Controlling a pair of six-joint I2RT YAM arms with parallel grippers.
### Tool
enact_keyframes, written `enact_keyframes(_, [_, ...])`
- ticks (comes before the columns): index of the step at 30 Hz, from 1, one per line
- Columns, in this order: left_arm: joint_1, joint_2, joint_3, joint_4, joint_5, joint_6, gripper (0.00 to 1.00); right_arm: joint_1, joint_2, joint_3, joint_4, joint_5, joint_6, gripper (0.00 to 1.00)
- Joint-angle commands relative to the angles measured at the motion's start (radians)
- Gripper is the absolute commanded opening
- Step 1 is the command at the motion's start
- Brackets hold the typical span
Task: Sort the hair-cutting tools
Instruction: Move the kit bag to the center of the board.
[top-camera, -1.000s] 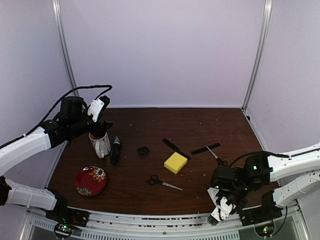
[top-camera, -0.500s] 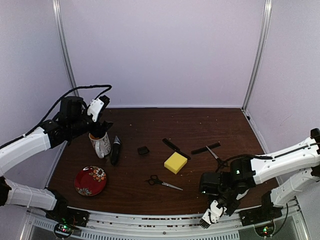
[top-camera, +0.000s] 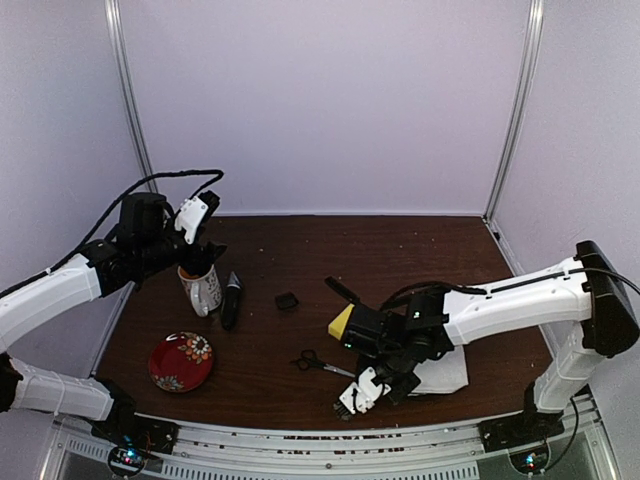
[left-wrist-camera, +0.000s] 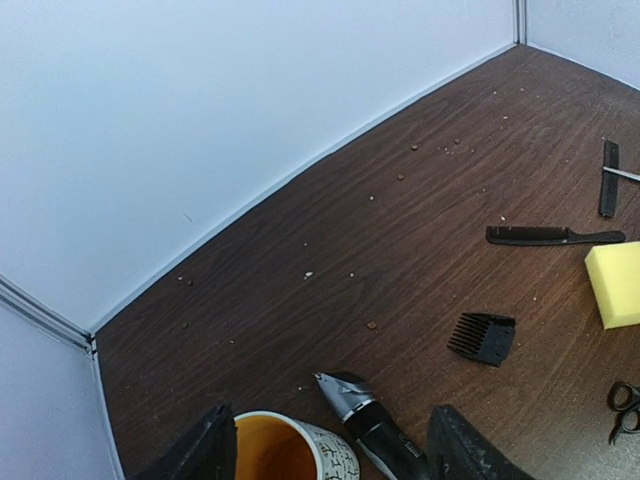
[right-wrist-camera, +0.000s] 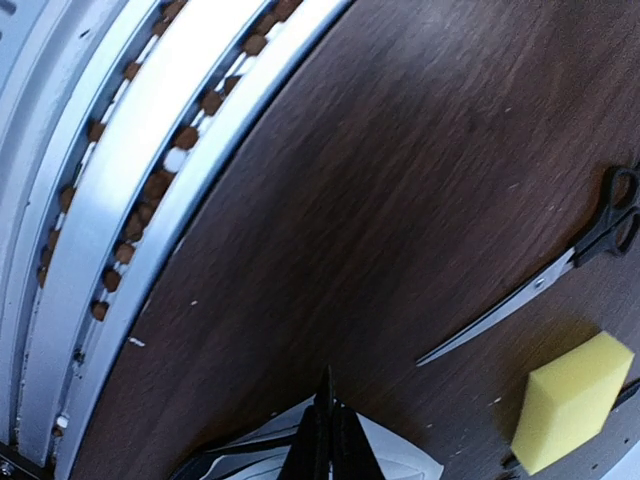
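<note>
My left gripper (top-camera: 197, 260) (left-wrist-camera: 335, 445) hangs open just above a patterned mug (top-camera: 203, 290) (left-wrist-camera: 290, 450), nothing between its fingers. The black trimmer (top-camera: 231, 298) (left-wrist-camera: 375, 425) lies right of the mug. Further right sits the small black square piece (top-camera: 287, 300) (left-wrist-camera: 482, 336). Two black combs (left-wrist-camera: 550, 236) (left-wrist-camera: 609, 178) lie beyond it. One pair of scissors (top-camera: 325, 365) (right-wrist-camera: 540, 290) lies near the front. My right gripper (top-camera: 347, 403) (right-wrist-camera: 327, 400) is shut low over the front edge, with the white pouch (top-camera: 445, 370) (right-wrist-camera: 400, 455) pinched in it and trailing behind.
A yellow sponge block (top-camera: 340, 322) (right-wrist-camera: 570, 400) sits mid-table beside my right arm. A red flowered plate (top-camera: 181, 361) lies front left. The metal rail of the table's front edge (right-wrist-camera: 150, 200) runs close under the right gripper.
My right arm has swung from the front right corner leftward across the front of the table. Its jaws have shut and the white pouch has come into view. The left arm has not moved.
</note>
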Motion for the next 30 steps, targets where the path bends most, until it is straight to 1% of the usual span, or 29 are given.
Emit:
enact_keyframes(1, [-0.008,-0.02,0.027,0.016,0.007,-0.001,0.68,-0.004,0.087,0.118,0.049,0.025,-0.036,0.0])
enact_keyframes(6, [-0.008,-0.036,0.024,0.017,0.0,0.004,0.68,-0.007,0.153,0.192,0.057,0.033,-0.03,0.0])
enact_keyframes(8, [-0.007,-0.039,0.023,0.017,0.0,0.005,0.68,-0.016,0.147,0.194,0.061,0.03,-0.009,0.09])
enact_keyframes(9, [-0.007,-0.037,0.023,0.017,0.003,0.004,0.68,-0.02,0.135,0.189,0.061,0.024,0.0,0.17])
enact_keyframes(10, [-0.007,-0.034,0.024,0.017,0.006,0.004,0.68,-0.029,0.116,0.18,0.062,0.012,0.014,0.27])
enact_keyframes(11, [-0.008,-0.032,0.025,0.016,0.01,0.003,0.68,-0.037,0.09,0.166,0.06,-0.004,0.024,0.33])
enact_keyframes(15, [-0.01,-0.018,0.03,0.016,0.031,0.0,0.68,-0.075,-0.053,0.087,0.052,-0.068,0.084,0.42])
enact_keyframes(19, [-0.03,0.007,0.04,0.002,0.07,0.004,0.64,-0.132,-0.203,-0.04,0.079,-0.11,0.146,0.44])
enact_keyframes(21, [-0.079,0.022,0.041,-0.006,0.089,-0.002,0.62,-0.182,-0.268,-0.111,0.095,-0.115,0.17,0.43])
enact_keyframes(22, [-0.12,0.031,0.038,-0.006,0.103,-0.006,0.61,-0.208,-0.3,-0.145,0.098,-0.12,0.17,0.42])
enact_keyframes(26, [-0.356,0.131,0.065,-0.072,0.105,-0.008,0.61,-0.341,-0.433,-0.245,0.109,-0.164,0.236,0.41])
enact_keyframes(28, [-0.46,0.209,0.071,-0.069,0.128,-0.067,0.56,-0.414,-0.508,-0.293,0.14,-0.186,0.273,0.4])
enact_keyframes(30, [-0.546,0.275,0.053,-0.013,0.161,-0.133,0.54,-0.474,-0.579,-0.349,0.189,-0.189,0.319,0.39])
